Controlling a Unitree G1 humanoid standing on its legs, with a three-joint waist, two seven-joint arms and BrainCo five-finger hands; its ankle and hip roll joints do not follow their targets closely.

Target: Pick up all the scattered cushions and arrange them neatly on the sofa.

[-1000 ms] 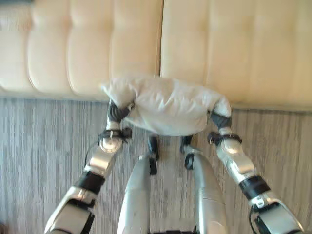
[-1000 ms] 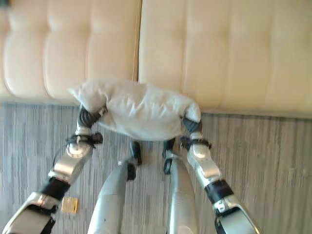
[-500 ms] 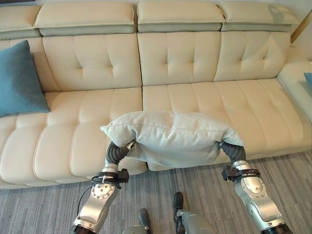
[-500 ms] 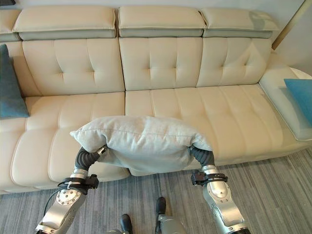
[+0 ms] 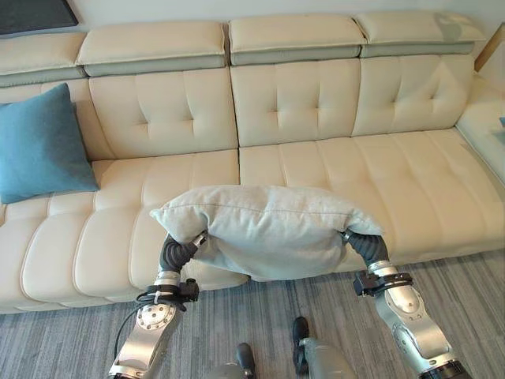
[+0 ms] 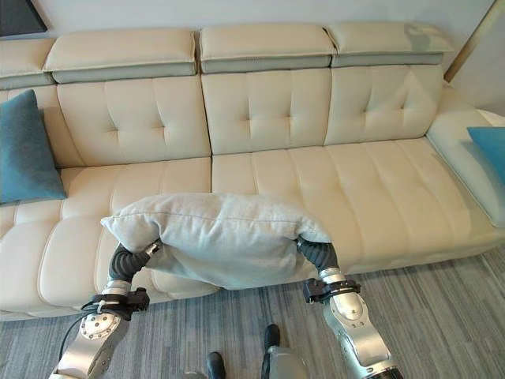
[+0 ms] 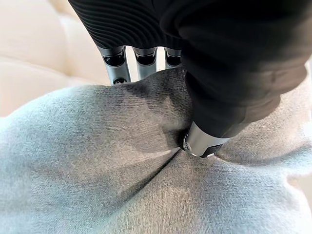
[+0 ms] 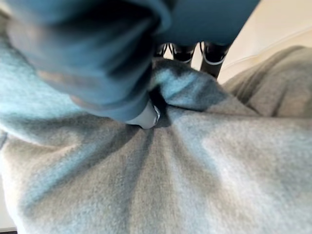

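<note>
You see a grey cushion (image 5: pixel 268 229) held up in front of the cream sofa (image 5: pixel 316 166); left hand (image 7: pixel 204 139) and right hand (image 8: pixel 141 114) pinch its ends, a blue cushion (image 5: pixel 43 142) leaning on the sofa's left

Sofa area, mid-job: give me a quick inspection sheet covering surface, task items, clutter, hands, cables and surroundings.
Surface: cream tufted leather sofa, middle and right seats bare.
Job's things: pale grey fabric cushion, carried between both hands in front of the seat edge; teal square cushion leaning upright against the left backrest; another teal cushion on the right chaise section.
Clutter: nothing seen.
Hands: left hand and right hand each pinch a cushion end, thumb pressed into fabric.
Cables: thin black cable looping from the left wrist along the forearm.
Surroundings: grey striped carpet.
</note>
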